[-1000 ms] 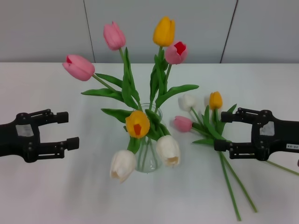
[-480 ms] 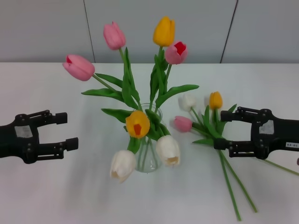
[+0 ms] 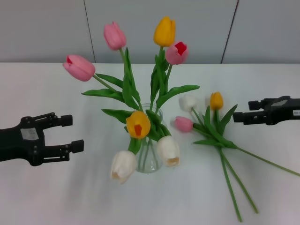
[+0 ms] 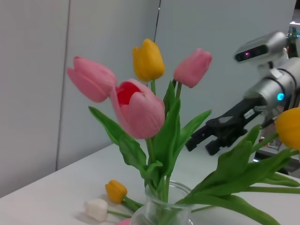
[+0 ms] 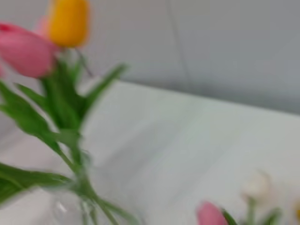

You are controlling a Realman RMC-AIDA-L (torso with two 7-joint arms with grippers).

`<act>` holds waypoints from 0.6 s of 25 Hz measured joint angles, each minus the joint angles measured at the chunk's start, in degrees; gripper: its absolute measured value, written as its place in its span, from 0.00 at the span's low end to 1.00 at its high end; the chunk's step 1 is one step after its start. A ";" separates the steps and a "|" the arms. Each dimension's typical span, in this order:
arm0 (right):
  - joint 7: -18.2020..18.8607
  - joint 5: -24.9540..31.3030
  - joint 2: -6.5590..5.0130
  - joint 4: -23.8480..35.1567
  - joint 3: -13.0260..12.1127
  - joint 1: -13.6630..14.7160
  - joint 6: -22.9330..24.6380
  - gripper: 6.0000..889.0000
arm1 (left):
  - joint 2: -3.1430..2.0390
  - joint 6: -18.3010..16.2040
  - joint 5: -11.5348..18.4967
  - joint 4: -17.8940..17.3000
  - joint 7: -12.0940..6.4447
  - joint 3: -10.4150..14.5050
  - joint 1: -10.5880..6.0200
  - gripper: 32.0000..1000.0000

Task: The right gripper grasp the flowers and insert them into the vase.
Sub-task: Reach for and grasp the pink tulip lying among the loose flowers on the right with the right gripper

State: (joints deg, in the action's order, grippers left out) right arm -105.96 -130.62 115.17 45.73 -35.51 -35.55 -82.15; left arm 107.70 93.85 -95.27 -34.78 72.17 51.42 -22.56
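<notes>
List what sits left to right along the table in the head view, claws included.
left claw → vase holding tulips → the flowers lying loose on the table → right claw, off the flowers.

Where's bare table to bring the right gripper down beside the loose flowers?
Bare table lies right of the flowers, under the right gripper, and near the front edge between the vase and the stems. Between vase and flower heads it is crowded. The left gripper hangs left of the vase.
</notes>
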 joint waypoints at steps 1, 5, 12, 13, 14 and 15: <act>-2.07 -5.56 -1.07 -1.08 -0.05 -2.95 0.62 0.90 | 0.14 0.00 -0.03 0.00 -0.01 0.00 -0.11 0.88; -4.03 -15.97 -1.77 -6.46 -0.08 -9.45 4.77 0.89 | 0.47 0.00 -0.06 -0.36 -0.01 0.03 -0.37 0.88; -4.56 -28.05 1.37 -13.39 -0.08 -15.79 15.89 0.87 | 0.58 -0.08 -0.10 -0.14 -0.01 0.09 -1.48 0.88; -4.58 -29.37 1.74 -14.75 -0.08 -16.50 16.87 0.87 | 0.59 -0.09 -0.11 -0.12 -0.01 0.09 -1.62 0.88; -4.58 -29.37 1.74 -14.75 -0.08 -16.50 16.87 0.87 | 0.61 -0.11 -0.13 -0.10 -0.01 0.09 -1.70 0.88; -4.60 -30.51 2.02 -16.12 -0.08 -17.13 17.70 0.87 | 0.64 -0.13 -0.16 -0.10 -0.01 0.09 -1.78 0.88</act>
State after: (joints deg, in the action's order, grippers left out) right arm -110.56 -161.13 117.20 29.62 -35.59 -52.68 -64.45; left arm 108.34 93.72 -95.43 -34.88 72.15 51.51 -24.35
